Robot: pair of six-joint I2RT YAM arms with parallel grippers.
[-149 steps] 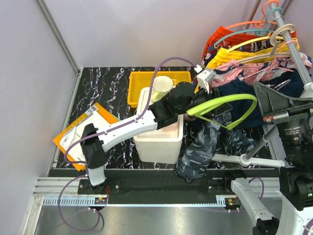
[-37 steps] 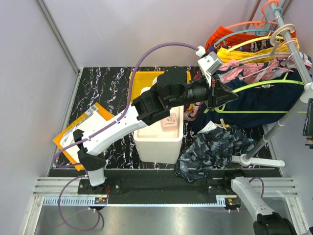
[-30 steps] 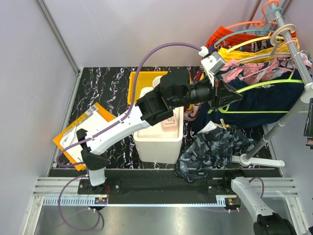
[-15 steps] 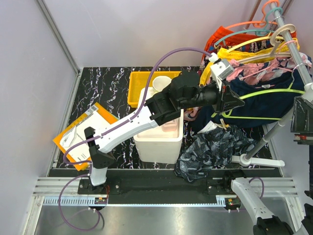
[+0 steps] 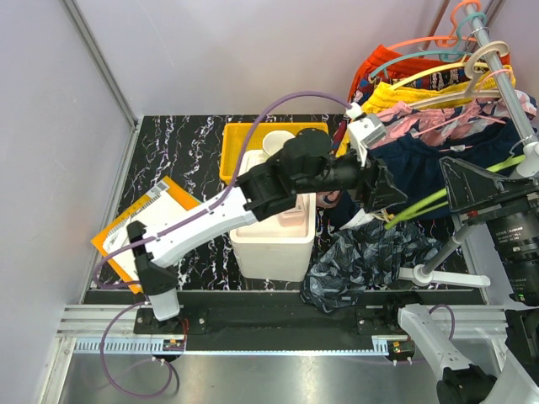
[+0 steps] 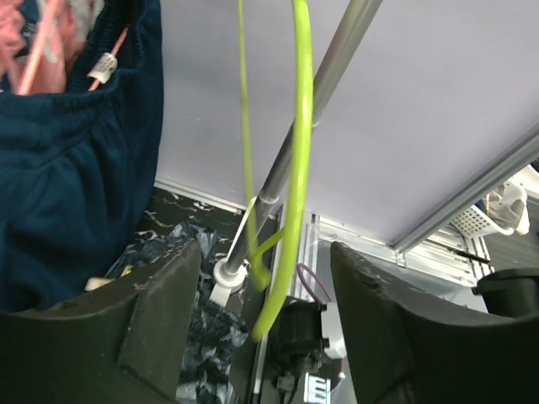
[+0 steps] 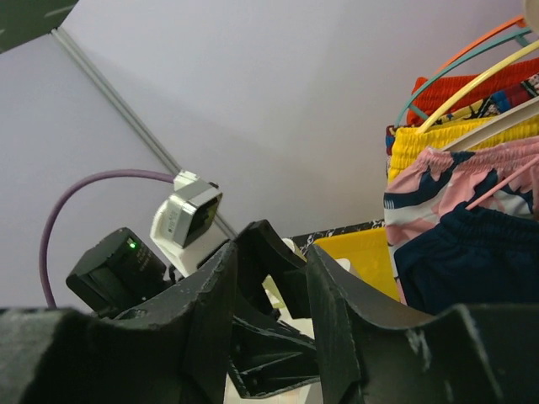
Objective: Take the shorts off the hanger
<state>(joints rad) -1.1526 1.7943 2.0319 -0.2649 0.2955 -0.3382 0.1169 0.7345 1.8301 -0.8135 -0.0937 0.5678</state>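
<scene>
The charcoal marbled shorts [image 5: 358, 257] lie crumpled on the table by the rack's base, off any hanger; they also show in the left wrist view [image 6: 156, 252]. The navy shorts [image 5: 421, 164] hang on the rack, also seen in both wrist views [image 6: 67, 194] [image 7: 472, 252]. A bare lime green hanger [image 5: 421, 206] slants from the rack toward my left gripper [image 5: 386, 200]. In the left wrist view the hanger [image 6: 299, 126] passes between the wide-open fingers of that gripper [image 6: 265, 252] without touching them. My right gripper [image 5: 450, 181] is raised beside the rack, its fingers apart and empty [image 7: 271, 252].
A white foam box [image 5: 269, 244] stands under my left arm, with a yellow bin [image 5: 240, 151] and a cup [image 5: 276, 143] behind it. The rack pole [image 5: 472, 227] carries yellow, pink-floral and red garments [image 5: 421, 97]. An orange folder with papers [image 5: 135, 227] lies at the left.
My left gripper has drawn up from the navy shorts. The lime hanger has swung from spread flat to a steep slant. My right gripper has turned further into view at the right.
</scene>
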